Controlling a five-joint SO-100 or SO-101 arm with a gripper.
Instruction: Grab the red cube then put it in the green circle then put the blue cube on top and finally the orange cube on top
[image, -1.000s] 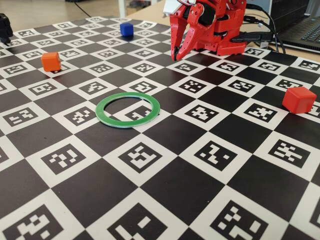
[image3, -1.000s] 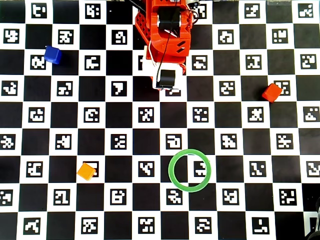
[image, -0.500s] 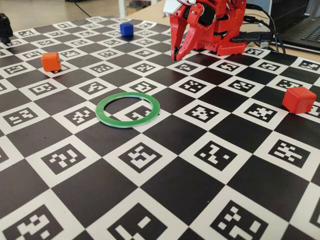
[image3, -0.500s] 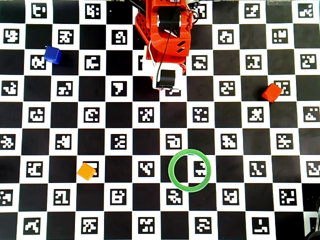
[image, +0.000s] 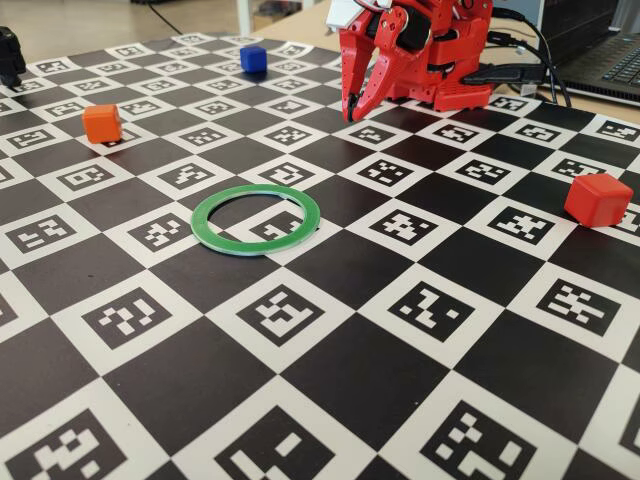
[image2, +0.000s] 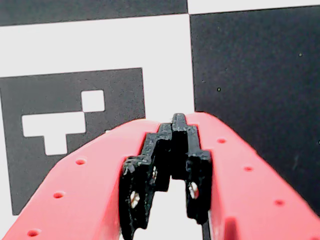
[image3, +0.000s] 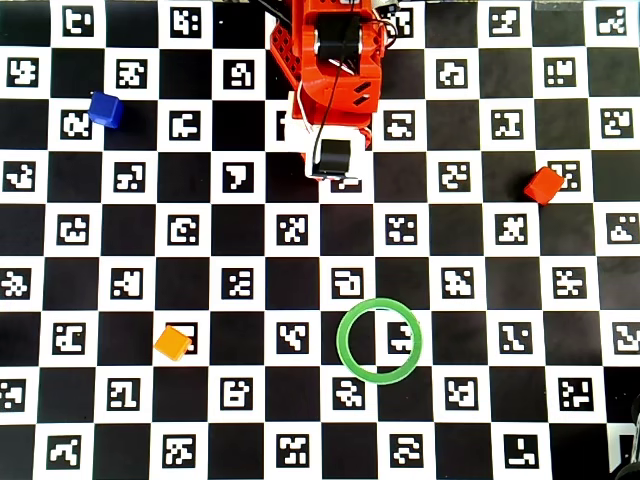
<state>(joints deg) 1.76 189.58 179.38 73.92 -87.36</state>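
Your gripper (image2: 172, 131) is closed tight and holds nothing, pointing down at the checkered mat (image: 330, 400), far from the red cube (image: 598, 199).

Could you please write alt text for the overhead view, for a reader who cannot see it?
A red robot arm sits folded at the top of a black-and-white checkered marker board. A flat green ring lies empty below it, with a small red cube at right, a blue cube upper left and an orange cube lower left.

The bench (image3: 600, 300) has black and white squares with little black marks. The cubes are red (image3: 545, 185), blue (image3: 105, 109) and orange (image3: 173, 343). The ring (image3: 379, 340) is green.
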